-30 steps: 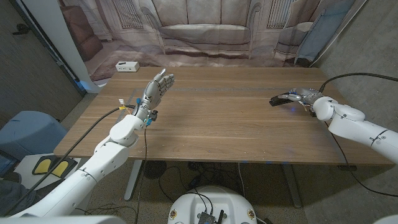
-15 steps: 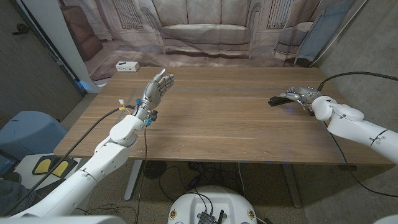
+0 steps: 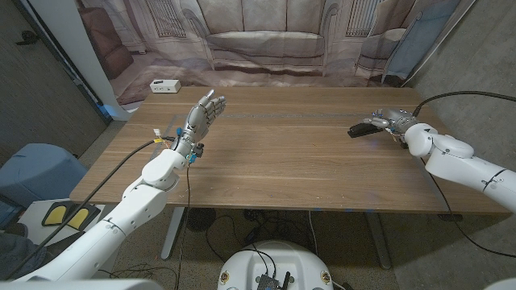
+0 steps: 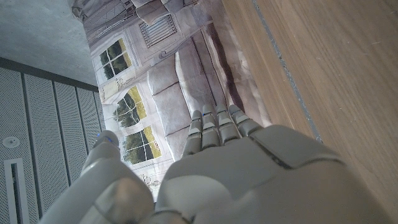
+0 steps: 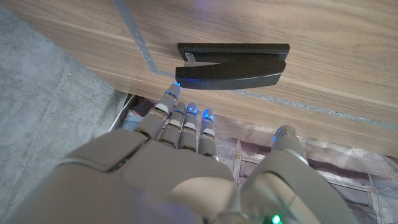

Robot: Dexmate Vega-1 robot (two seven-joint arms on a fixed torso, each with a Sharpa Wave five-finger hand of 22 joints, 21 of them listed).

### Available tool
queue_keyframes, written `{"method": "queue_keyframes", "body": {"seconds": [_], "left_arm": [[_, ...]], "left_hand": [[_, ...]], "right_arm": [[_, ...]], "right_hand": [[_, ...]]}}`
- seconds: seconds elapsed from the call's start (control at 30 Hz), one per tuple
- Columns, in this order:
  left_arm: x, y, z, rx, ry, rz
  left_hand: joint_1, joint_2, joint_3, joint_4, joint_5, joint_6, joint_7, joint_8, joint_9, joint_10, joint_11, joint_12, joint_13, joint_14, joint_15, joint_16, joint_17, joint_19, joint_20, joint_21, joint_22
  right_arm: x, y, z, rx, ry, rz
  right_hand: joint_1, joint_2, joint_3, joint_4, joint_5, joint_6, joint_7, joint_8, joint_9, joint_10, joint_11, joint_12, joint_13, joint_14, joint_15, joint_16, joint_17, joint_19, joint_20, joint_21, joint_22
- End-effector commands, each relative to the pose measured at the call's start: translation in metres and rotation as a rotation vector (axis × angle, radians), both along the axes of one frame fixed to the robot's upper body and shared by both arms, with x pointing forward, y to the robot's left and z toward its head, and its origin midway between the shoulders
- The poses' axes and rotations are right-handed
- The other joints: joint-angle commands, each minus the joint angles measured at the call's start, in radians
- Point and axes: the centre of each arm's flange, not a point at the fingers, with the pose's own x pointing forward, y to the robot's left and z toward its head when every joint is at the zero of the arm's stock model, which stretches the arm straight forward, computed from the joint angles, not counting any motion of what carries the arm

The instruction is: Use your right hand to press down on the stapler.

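Your right hand (image 3: 390,121) hovers at the table's (image 3: 290,161) far right side, fingers (image 5: 186,121) held close together and stretched forward, holding nothing. The black stapler (image 3: 359,129) lies on the wood just beyond those fingertips, toward the table's middle; the wrist view shows one fingertip right at the stapler's end, with no visible gap. Your left hand (image 3: 203,113) is raised over the opposite side, fingers straight and slightly spread, empty. Farther off, past that hand, a small white box (image 3: 164,86) sits at the far corner.
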Motion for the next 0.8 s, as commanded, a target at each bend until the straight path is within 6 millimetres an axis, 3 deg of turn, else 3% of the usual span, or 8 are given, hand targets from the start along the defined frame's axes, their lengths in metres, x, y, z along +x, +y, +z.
{"method": "queue_keyframes", "body": {"seconds": [0.03, 0.4, 0.8], "left_arm": [[0.002, 0.001, 0.001, 0.001, 0.000, -0.002], [0.001, 0.002, 0.002, 0.005, -0.002, -0.002], [0.000, 0.005, 0.003, 0.005, -0.009, -0.001]], "left_hand": [[0.003, 0.007, 0.000, -0.004, -0.001, 0.009, 0.002, -0.001, 0.004, 0.001, 0.000, -0.001, 0.005, 0.008, 0.001, 0.001, 0.006, 0.001, 0.007, -0.004, 0.005], [0.004, 0.008, 0.000, -0.004, -0.001, 0.012, 0.002, 0.000, 0.004, 0.001, -0.001, -0.002, 0.005, 0.008, 0.000, 0.000, 0.006, 0.002, 0.007, -0.004, 0.005], [0.004, 0.008, 0.000, -0.004, -0.001, 0.012, 0.001, 0.000, 0.004, 0.001, 0.000, -0.002, 0.005, 0.007, 0.002, 0.000, 0.006, 0.002, 0.006, -0.004, 0.005]], "right_arm": [[-0.010, 0.006, 0.006, 0.022, -0.113, 0.026], [-0.018, 0.012, 0.008, 0.054, -0.161, 0.054], [-0.025, 0.019, 0.006, 0.143, -0.218, 0.112]], "right_hand": [[0.003, 0.005, 0.010, 0.001, -0.003, -0.038, 0.003, -0.011, 0.003, 0.001, -0.009, -0.001, 0.002, 0.000, 0.004, -0.003, 0.003, 0.000, 0.006, -0.001, 0.003], [0.004, 0.004, 0.011, 0.000, -0.003, -0.031, -0.001, 0.000, 0.003, -0.007, -0.008, -0.004, 0.002, 0.002, 0.002, -0.003, 0.003, 0.000, 0.006, -0.001, 0.003], [0.002, 0.001, 0.009, 0.000, -0.004, -0.032, 0.011, 0.002, 0.003, -0.009, 0.011, -0.004, 0.002, 0.000, 0.005, -0.005, 0.003, -0.001, 0.006, -0.001, 0.003]]}}
